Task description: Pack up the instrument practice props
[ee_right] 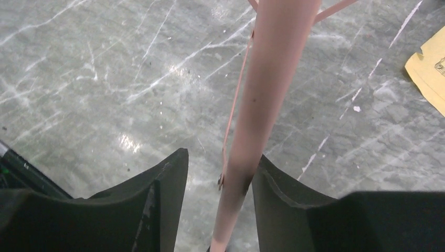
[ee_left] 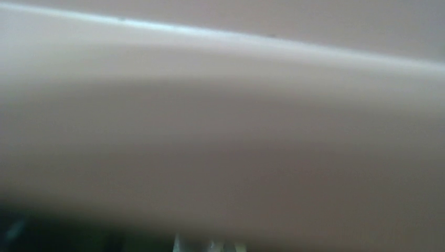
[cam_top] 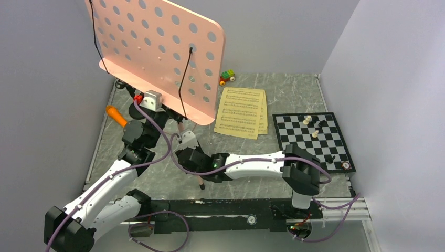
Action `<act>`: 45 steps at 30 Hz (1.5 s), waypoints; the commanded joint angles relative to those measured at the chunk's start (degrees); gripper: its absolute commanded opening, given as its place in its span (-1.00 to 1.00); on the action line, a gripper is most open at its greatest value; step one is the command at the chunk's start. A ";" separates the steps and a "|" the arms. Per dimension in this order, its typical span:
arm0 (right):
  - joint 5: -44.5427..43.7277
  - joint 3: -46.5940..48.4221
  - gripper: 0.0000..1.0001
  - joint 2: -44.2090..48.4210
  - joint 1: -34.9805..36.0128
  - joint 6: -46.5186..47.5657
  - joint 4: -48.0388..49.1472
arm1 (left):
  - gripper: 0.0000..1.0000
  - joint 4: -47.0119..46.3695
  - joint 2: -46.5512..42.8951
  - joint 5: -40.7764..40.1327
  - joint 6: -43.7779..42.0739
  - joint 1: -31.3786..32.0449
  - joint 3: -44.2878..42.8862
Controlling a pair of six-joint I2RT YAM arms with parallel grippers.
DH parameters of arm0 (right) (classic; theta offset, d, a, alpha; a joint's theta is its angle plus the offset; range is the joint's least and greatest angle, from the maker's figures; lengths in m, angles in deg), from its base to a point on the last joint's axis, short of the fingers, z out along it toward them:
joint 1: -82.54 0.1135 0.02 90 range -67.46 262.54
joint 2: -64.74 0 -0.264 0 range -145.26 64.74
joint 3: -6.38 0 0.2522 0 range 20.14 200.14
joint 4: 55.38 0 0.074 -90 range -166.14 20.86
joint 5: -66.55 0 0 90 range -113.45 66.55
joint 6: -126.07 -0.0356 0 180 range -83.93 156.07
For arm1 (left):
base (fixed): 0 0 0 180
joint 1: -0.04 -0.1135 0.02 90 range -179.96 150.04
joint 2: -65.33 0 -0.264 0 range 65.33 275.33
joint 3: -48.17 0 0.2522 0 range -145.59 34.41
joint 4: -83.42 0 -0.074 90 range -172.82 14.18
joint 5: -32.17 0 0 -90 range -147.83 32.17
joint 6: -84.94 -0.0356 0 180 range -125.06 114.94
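Note:
The tall pink perforated music stand (cam_top: pixel 157 47) stands at the back left, its desk leaning over the table. My left gripper (cam_top: pixel 152 101) is tucked under the desk's lower edge with its fingers hidden; the left wrist view is filled by a blurred pink surface (ee_left: pixel 220 131). My right gripper (ee_right: pixel 221 155) is open around a pink stand leg (ee_right: pixel 262 100); the leg rests against the right finger and a gap shows on the left. An orange toy microphone (cam_top: pixel 116 115) lies left of the stand. Yellow sheet-music pages (cam_top: pixel 241 112) lie in the middle.
A black-and-white chessboard (cam_top: pixel 312 139) with a few pieces lies at the right. A small building-block toy car (cam_top: pixel 226 77) sits at the back by the wall. Grey walls close in the marble table (cam_top: pixel 157 181) on three sides.

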State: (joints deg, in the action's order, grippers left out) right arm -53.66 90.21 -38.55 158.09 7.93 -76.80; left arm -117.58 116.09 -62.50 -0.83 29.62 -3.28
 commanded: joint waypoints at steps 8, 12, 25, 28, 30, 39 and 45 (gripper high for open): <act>1.56 -7.25 0.31 16.51 -0.49 3.29 2.24 | -0.09 0.22 0.02 0.02 0.96 0.59 1.99; 2.23 -9.00 0.43 19.62 -0.49 2.74 2.12 | 0.11 0.15 0.37 -0.22 0.79 0.60 2.00; 28.83 -21.60 0.47 30.63 -19.04 -4.66 16.19 | -1.00 0.74 -1.46 6.03 -0.47 0.31 2.58; 38.95 -22.19 0.47 32.00 -25.18 -5.00 22.04 | -1.00 0.66 -1.95 9.20 -0.48 -0.14 2.89; 45.42 -21.21 0.47 31.44 -28.63 -6.14 25.69 | -1.00 -0.23 -2.00 11.46 0.22 -0.83 3.37; 59.90 -10.00 0.39 19.20 -32.16 -9.76 32.34 | -1.00 -0.57 -0.97 17.84 3.15 -3.29 3.00; 62.33 -5.21 0.24 13.65 -32.06 -5.60 32.86 | -1.00 1.25 -1.28 17.93 2.87 -3.66 2.90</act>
State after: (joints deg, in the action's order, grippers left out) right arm 4.87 80.59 -22.98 126.11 -0.83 -46.96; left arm -119.90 114.91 -52.51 0.13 25.16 -0.83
